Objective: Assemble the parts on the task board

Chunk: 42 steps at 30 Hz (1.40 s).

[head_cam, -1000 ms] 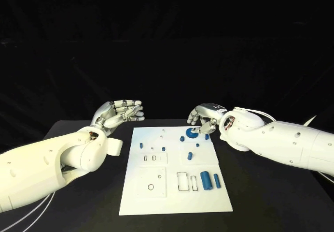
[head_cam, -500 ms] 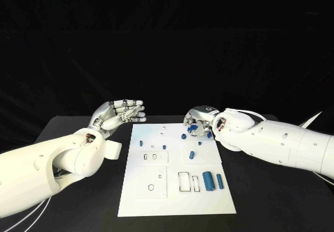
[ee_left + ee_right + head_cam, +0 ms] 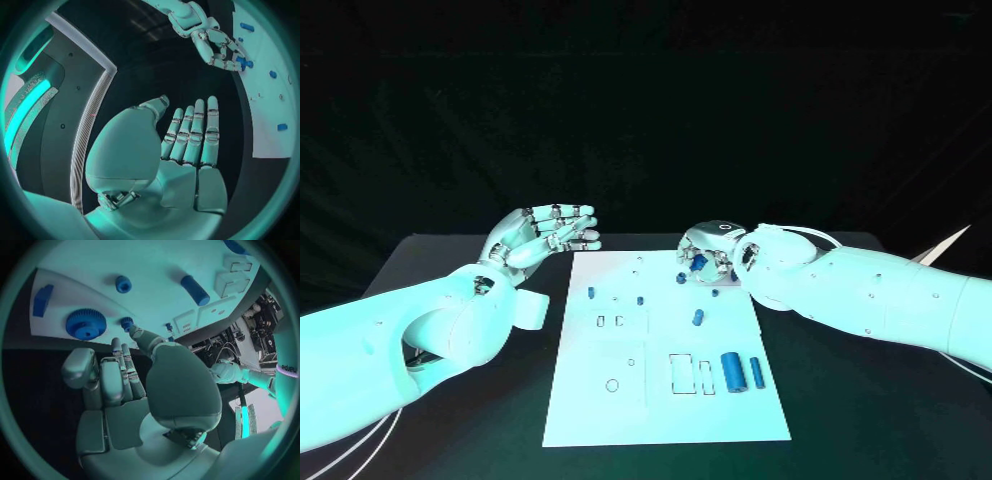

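Room was what I checked first: black table (image 3: 473, 265) lay bare on either side of the board (image 3: 668, 400), a flat white plate running from the far middle toward me. My left hand (image 3: 548, 232) hung above the table just off the board's far left corner, palm turned in, fingers (image 3: 195, 131) straight and side by side, holding nothing; nothing crowded it. On the board's left half I saw cut-out recesses (image 3: 610, 322) and a small blue peg (image 3: 591, 293). Further right stood another peg (image 3: 698, 318), and near me lay a thick blue cylinder (image 3: 733, 372) with a thinner rod (image 3: 757, 372) beside it. My right hand (image 3: 708, 250) hovered over the far right part of the board, fingers curled downward. Its wrist camera showed a round toothed gear (image 3: 85, 324) and a small blue block (image 3: 42, 300) by the board's edge, apart from the fingertips (image 3: 134, 331). I couldn't tell whether that hand gripped anything.
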### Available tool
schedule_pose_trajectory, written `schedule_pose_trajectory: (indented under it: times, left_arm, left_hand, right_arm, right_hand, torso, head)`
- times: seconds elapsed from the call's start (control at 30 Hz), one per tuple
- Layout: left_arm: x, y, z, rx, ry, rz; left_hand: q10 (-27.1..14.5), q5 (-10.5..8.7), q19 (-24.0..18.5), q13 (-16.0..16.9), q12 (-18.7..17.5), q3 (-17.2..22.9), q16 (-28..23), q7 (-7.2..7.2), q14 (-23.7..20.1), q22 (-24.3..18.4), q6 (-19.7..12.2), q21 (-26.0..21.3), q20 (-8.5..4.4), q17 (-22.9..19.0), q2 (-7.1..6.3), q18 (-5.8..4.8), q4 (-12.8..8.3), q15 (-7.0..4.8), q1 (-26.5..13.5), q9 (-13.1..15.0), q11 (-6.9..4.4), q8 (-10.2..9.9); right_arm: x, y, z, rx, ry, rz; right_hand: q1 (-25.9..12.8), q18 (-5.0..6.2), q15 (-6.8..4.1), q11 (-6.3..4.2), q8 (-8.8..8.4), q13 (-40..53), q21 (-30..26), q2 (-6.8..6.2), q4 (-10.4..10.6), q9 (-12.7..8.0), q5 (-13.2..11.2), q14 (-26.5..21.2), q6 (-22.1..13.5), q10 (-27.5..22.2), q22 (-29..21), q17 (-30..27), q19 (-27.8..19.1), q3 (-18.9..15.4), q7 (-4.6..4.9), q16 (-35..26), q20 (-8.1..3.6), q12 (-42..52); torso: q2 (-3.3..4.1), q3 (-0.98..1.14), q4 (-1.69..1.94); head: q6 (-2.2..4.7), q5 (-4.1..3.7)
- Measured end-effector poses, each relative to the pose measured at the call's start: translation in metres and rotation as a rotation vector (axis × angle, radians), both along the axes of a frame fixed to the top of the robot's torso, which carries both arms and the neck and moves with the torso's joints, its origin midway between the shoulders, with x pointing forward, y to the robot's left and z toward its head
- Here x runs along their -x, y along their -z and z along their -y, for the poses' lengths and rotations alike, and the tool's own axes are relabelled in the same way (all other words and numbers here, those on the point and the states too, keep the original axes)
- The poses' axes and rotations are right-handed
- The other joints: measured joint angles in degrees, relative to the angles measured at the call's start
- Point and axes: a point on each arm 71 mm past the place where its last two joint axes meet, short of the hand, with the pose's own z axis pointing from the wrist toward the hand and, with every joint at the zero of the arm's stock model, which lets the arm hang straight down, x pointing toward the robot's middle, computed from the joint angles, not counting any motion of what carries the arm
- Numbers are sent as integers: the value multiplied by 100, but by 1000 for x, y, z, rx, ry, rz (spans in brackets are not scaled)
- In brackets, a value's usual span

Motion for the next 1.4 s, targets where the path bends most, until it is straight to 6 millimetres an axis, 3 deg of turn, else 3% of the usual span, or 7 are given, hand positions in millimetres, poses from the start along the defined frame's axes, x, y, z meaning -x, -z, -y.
schedule_pose_trajectory:
  times: [0.37, 0.5, 1.1, 1.4]
  left_arm:
    - [0, 0, 0, 0, 0, 1]
    - [0, -3, -1, 0, -1, 6]
    - [0, -7, -3, -1, -3, 13]
    - [-1, -7, -3, -2, -4, 11]
  left_hand:
    - [0, 0, 0, 0, 0, 0, 0, 0, -2, 1, 0, 0, 0, 3, 0, 0, 0, 0, 0, 0, 0, 0]
    - [0, 0, 0, 0, 0, 102, 0, 0, -10, 1, 0, 0, 0, 3, 0, 0, -101, -8, 0, 0, 0, 0]
    - [0, 0, 0, 0, -1, 102, 0, 0, -78, 2, 0, 0, 0, 6, 0, 0, -101, 0, 0, 0, 0, 0]
    - [-1, 0, 0, 0, -1, 102, 0, 0, -79, 3, 0, 1, 0, 30, 0, 0, -101, 0, 0, 0, 0, 0]
  right_arm:
    - [-2, 3, -3, 5, 1, -6]
    - [-1, 6, -3, 8, 4, -14]
    - [-1, 6, -6, 2, 3, -30]
    - [0, 5, -10, -24, 0, -18]
  right_hand:
    - [0, -49, 0, 0, 0, 36, 239, 0, 31, 70, 0, 0, 2, 1, 385, 178, 86, 30, -1, 197, 31, 0]
    - [0, -49, 0, 0, 0, 41, 286, 0, 80, 80, 0, 0, 19, 1, 448, 216, 123, 79, -17, 217, 4, 0]
    - [-1, -50, 0, 0, 1, 87, 419, 1, 206, 196, 0, 0, 147, 5, 646, 299, 140, 206, -20, 343, 20, 1]
    - [-1, -51, -3, -37, 15, 117, 581, 3, 284, 304, 0, 1, 251, 133, 779, 308, 151, 286, -83, 415, 9, 0]
  torso:
    - [55, 10, 13]
    - [80, 13, 13]
    - [160, 15, 16]
    - [181, 20, 20]
  head:
    - [23, 3]
    - [22, 20]
    - [20, 38]
    - [36, 43]
